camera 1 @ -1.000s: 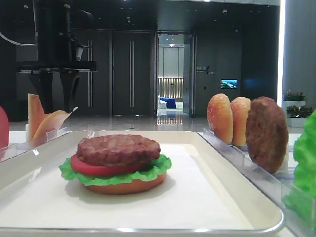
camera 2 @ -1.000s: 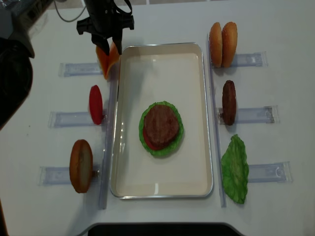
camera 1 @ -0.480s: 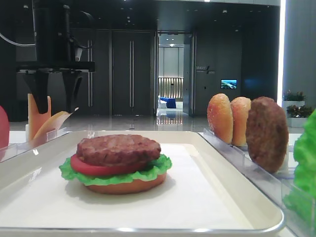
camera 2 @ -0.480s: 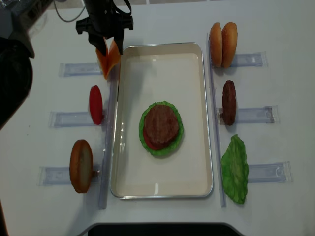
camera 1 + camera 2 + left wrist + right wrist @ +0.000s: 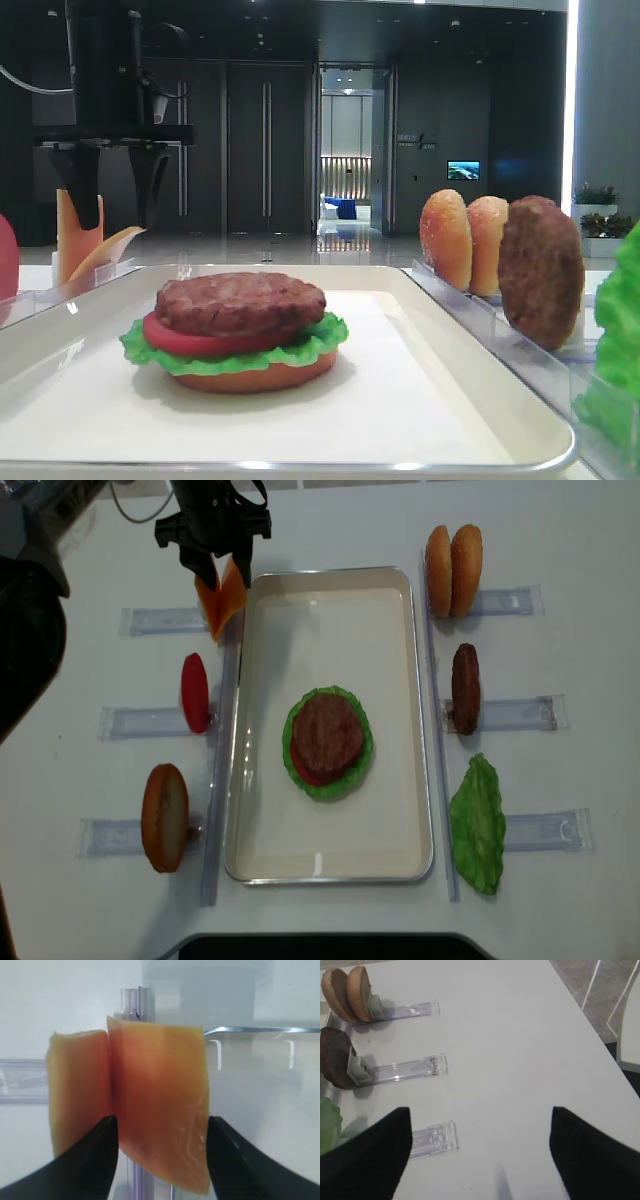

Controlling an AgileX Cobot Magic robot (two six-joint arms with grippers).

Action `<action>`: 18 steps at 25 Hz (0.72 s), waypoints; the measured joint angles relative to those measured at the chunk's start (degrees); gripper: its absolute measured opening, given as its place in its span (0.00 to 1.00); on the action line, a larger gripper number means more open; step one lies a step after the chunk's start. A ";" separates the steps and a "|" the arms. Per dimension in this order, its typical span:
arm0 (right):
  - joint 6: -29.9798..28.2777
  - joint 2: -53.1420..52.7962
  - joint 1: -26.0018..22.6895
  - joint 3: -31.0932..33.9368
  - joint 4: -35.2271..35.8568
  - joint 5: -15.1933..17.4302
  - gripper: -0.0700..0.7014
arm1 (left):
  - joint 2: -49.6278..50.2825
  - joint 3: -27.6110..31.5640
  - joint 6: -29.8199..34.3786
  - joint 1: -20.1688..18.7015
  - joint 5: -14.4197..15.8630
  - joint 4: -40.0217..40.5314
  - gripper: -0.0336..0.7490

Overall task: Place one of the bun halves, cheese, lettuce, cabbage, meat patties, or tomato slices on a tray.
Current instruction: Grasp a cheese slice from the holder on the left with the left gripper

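Left gripper (image 5: 162, 1160) part open, straddling cheese (image 5: 157, 1105) without clamping it. Cheese upright between fingers, at tray's (image 5: 330, 575) 11 o'clock corner.

I'm looking at a demo/showroom setup inside a big commercial lobby, not a kitchen. Centre background of the low view: tall dark wall panels, double doors (image 5: 245, 150) w/ long vertical handles, an open doorway (image 5: 346, 150) into a lit corridor w/ blue seating, a small wall screen (image 5: 463, 170) right of it, potted plants (image 5: 596, 195) at far right, glossy floor. Foreground: a white table (image 5: 330, 520) w/ fake burger parts stood in clear plastic racks (image 5: 520, 714) either side of a cream tray (image 5: 330, 575). Upper right of the right wrist view: white chair legs (image 5: 615, 995) on grey floor.
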 joint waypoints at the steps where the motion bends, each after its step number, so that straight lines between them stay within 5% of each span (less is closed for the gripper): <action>1: 0.00 0.00 0.00 0.00 0.00 0.00 0.79 | 0.00 0.00 0.00 0.00 0.00 -0.14 0.59; 18: 0.00 0.00 0.00 0.00 0.00 0.00 0.79 | 0.00 0.00 0.24 0.06 -0.46 -0.52 0.59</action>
